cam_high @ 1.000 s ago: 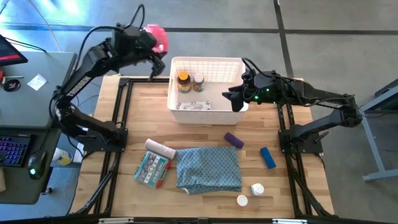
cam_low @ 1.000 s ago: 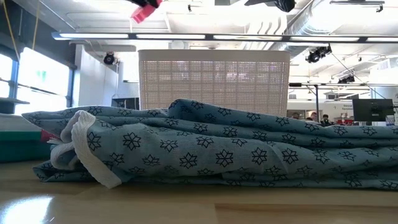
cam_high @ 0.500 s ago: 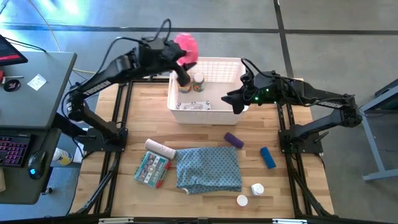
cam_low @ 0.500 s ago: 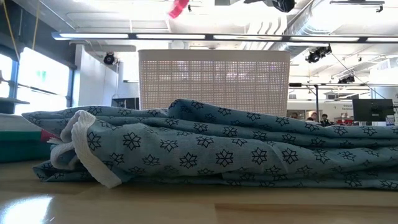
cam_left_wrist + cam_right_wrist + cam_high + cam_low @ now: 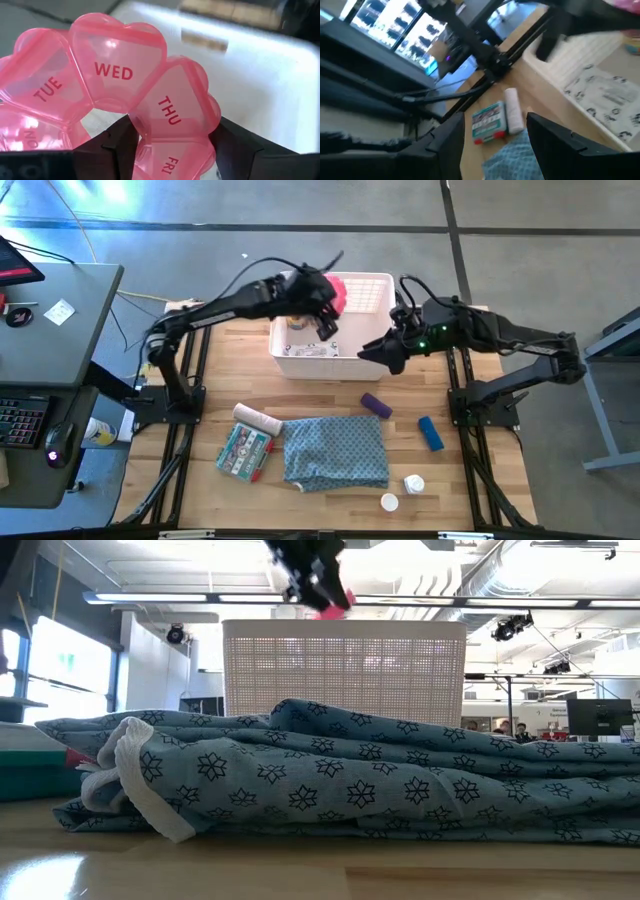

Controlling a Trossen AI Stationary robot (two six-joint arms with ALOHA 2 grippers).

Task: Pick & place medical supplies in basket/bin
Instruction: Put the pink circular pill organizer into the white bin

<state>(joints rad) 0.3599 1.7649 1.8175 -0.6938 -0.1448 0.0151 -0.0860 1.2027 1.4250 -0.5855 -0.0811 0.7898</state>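
Pink pill organizer point(image 5: 125, 95) gripped by left gripper point(image 5: 325, 305) fingers above basket point(image 5: 372, 283), upper centre; early release risks rim bounce. Right gripper point(image 5: 385, 352) fingers apart, empty.

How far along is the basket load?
Done: a printed packet lies in the white basket; other contents are partly hidden by the arm. In hand: the left gripper holds the pink pill organizer above the basket. The right gripper waits at the basket's right side. Left on the table: purple tube, blue tube, bandage roll, teal packet, two white bottles.
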